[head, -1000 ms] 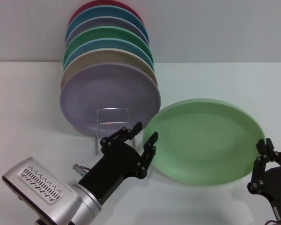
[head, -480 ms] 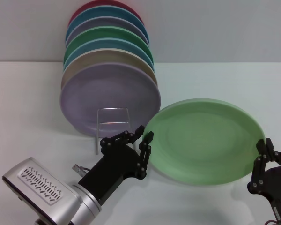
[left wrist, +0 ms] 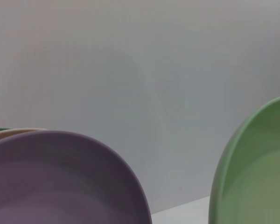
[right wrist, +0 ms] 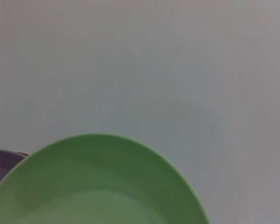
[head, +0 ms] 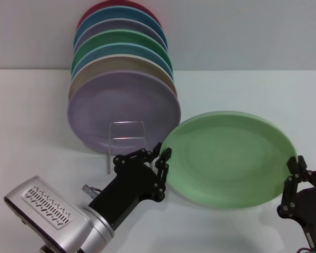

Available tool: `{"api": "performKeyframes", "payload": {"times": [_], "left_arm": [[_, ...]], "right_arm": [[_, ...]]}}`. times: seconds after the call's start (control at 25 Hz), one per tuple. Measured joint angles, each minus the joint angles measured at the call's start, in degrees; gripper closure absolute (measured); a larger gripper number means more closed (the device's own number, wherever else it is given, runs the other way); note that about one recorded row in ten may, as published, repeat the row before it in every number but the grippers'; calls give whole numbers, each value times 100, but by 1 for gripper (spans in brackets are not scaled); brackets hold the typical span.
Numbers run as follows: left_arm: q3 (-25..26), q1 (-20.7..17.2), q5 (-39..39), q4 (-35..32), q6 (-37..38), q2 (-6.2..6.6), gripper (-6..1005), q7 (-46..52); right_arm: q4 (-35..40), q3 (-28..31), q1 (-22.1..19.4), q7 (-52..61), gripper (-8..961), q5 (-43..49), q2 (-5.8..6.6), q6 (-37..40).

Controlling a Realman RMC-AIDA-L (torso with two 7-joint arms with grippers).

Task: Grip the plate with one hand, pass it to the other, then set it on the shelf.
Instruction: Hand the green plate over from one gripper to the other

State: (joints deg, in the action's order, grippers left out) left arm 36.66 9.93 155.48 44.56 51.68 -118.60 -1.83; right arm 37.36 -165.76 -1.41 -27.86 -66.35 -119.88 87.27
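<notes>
The light green plate (head: 229, 158) hangs tilted above the white table, between my two grippers. My right gripper (head: 293, 167) is shut on its right rim, at the lower right of the head view. My left gripper (head: 162, 153), black on a silver vented arm, is closing its fingers on the plate's left rim. The plate's edge also shows in the left wrist view (left wrist: 252, 186) and in the right wrist view (right wrist: 98, 186). Neither wrist view shows its own fingers.
A row of several coloured plates stands upright in a metal wire rack (head: 127, 132) behind my left gripper. The lilac plate (head: 124, 110) is at the front, close to the green plate's left rim; it also shows in the left wrist view (left wrist: 60, 182). A grey wall stands behind.
My left gripper's fingers have drawn closer together at the plate's left rim. The plate and the right gripper have barely moved.
</notes>
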Motion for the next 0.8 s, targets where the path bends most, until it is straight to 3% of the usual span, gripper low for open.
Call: {"api": "performKeyframes", "payload": {"times": [0.8], "left_arm": [[10, 18, -10, 3, 26, 4, 953, 23]], "right_arm": [[8, 3, 36, 1, 927, 11, 0, -75]]}}
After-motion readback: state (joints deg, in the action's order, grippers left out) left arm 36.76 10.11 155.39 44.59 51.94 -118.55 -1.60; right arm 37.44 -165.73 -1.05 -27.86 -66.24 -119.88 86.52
